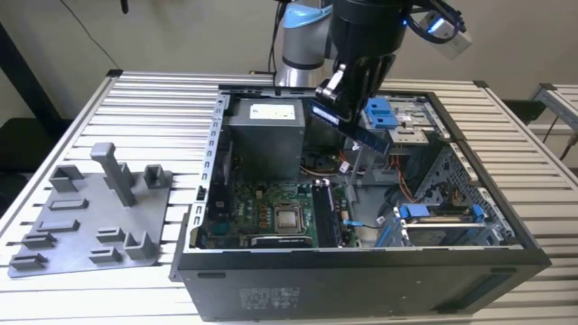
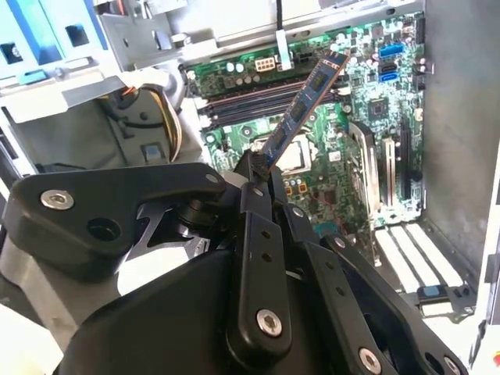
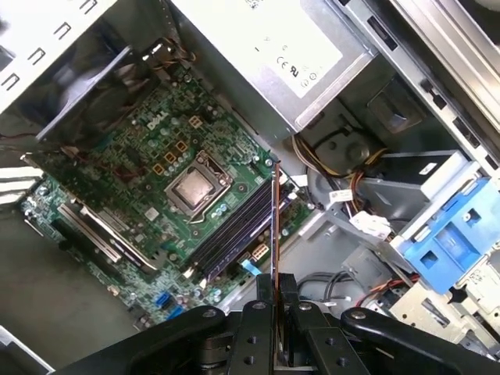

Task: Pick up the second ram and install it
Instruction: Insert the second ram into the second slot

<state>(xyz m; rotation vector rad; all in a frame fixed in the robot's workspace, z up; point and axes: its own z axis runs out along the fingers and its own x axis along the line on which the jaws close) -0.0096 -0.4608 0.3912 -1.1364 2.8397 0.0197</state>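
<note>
Risk: the second ram (image 2: 303, 105), a thin bluish-green circuit-board stick with dark chips, hangs tilted and could miss the dark memory slots (image 3: 230, 234) on the green motherboard (image 3: 133, 156), or pivot in the grip. The black gripper (image 2: 254, 176) is clamped near the middle, holding it in the air over the open black computer case (image 1: 361, 284). The arm reaches down, wrist nearly straight.

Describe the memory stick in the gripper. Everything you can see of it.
The second ram is a thin, flat, narrow circuit-board stick, bluish-green with dark chips along its face. The gripper clamps the middle; both ends jut free, tilted, touching nothing else. In the exterior view it hangs above the open computer case. In the first wrist view it shows edge-on, a thin line over the memory slots, not seated.
</note>
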